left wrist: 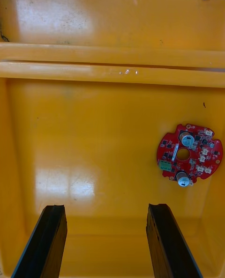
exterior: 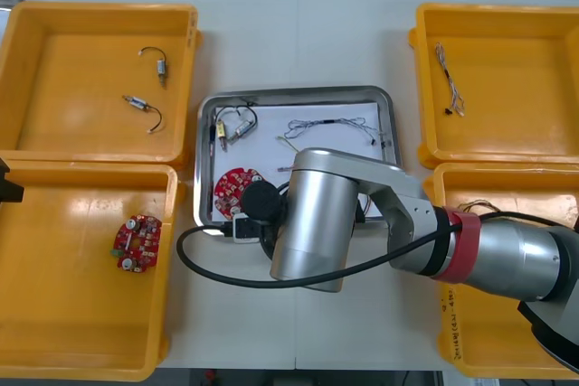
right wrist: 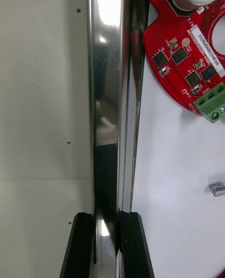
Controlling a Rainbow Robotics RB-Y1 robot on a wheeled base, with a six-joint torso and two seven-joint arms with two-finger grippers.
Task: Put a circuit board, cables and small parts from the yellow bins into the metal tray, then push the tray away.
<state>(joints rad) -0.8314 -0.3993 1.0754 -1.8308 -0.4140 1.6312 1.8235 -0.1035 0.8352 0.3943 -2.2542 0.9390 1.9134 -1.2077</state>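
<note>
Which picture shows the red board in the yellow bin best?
The left wrist view: the circuit board lies whole and close, past the open left end effector. The front view shows it small. The right wrist view shows another board, in the metal tray.

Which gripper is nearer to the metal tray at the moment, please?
Right. The right gripper is shut on the rim of the metal tray. The left gripper, open, hangs over the near left yellow bin, away from the tray.

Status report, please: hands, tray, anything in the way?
Right hand shut on metal tray near rim. Left hand open above yellow bin, spare circuit board inside. Tray loaded: red board, cables. Other bins flank it.
</note>
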